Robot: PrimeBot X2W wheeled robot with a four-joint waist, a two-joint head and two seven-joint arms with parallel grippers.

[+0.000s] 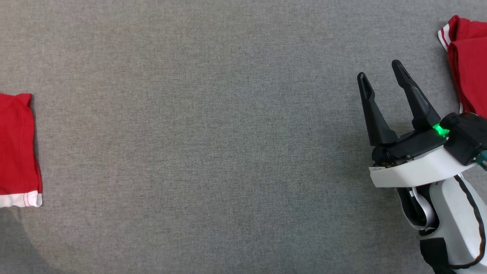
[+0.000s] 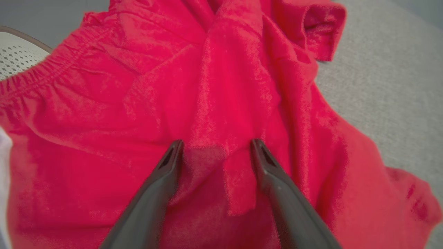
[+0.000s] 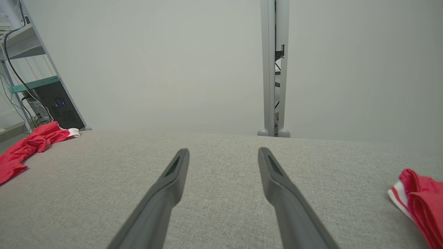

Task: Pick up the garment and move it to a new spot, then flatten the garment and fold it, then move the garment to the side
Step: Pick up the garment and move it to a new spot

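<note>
the right hand (image 1: 379, 70) stands at the lower right of the head view, its two long dark fingers (image 1: 374, 114) spread wide and pointing up and slightly left, empty. a green light (image 1: 440, 130) glows at the base of the outer finger. behind it the white wrist shell (image 1: 414, 169) bends into the pale forearm (image 1: 452, 213), which has a black cable (image 1: 475, 205) along it and runs off the bottom right corner. seen from its own wrist, the right hand (image 3: 223, 152) is held low and nearly level. the left hand (image 2: 217, 142) has its fingers parted wide too.
</note>
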